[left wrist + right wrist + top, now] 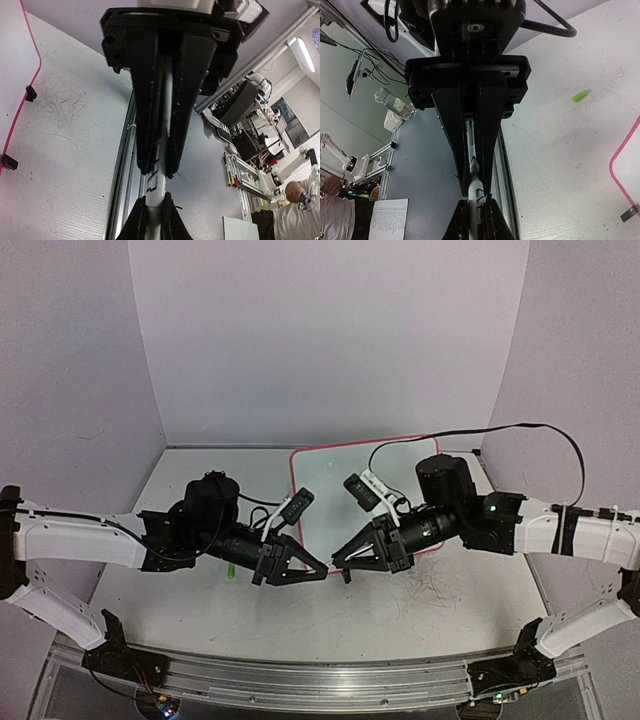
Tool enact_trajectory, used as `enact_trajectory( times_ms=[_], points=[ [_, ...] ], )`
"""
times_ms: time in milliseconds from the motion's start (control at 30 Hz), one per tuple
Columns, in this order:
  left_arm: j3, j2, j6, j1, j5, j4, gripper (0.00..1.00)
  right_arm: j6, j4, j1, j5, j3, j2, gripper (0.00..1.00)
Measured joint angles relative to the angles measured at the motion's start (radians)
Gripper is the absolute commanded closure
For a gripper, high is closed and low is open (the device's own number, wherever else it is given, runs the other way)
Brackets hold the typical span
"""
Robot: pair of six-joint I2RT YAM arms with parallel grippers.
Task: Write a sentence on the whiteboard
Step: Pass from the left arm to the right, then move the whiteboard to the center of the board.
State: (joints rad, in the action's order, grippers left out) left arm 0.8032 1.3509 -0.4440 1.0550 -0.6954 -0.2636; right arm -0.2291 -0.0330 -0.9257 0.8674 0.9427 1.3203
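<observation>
The whiteboard (318, 456), white with a pink rim, lies at the back centre, partly covered by both arms. Its rim also shows in the left wrist view (31, 75) and the right wrist view (620, 172). No green writing shows on its visible part. My left gripper (324, 571) and right gripper (339, 562) meet tip to tip in front of the board. Both are shut on one white marker (156, 192), held above the table. In the right wrist view the marker's bare tip (473, 167) lies between my right fingers (488, 165). A small green cap (232, 569) lies on the table.
The grey tabletop (440, 595) carries faint scribbles right of centre. A metal rail (300, 680) runs along the near edge. Purple walls enclose the back and sides. A black cable (520, 430) arcs over the right arm.
</observation>
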Motion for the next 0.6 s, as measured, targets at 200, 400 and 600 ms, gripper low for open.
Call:
enact_trajectory(
  times_ms=[200, 400, 600],
  points=[
    [-0.013, -0.052, -0.016, 0.001, 0.091, -0.018, 0.35, -0.001, 0.018, -0.004, -0.113, -0.002, -0.035, 1.0],
    [-0.042, -0.138, -0.028, 0.001, 0.191, -0.028, 0.24, -0.008, 0.021, -0.006, -0.333, -0.045, -0.164, 1.0],
    [-0.099, -0.215, -0.053, -0.009, 0.328, -0.033, 0.2, -0.04, 0.033, -0.006, -0.578, -0.085, -0.291, 1.0]
  ],
)
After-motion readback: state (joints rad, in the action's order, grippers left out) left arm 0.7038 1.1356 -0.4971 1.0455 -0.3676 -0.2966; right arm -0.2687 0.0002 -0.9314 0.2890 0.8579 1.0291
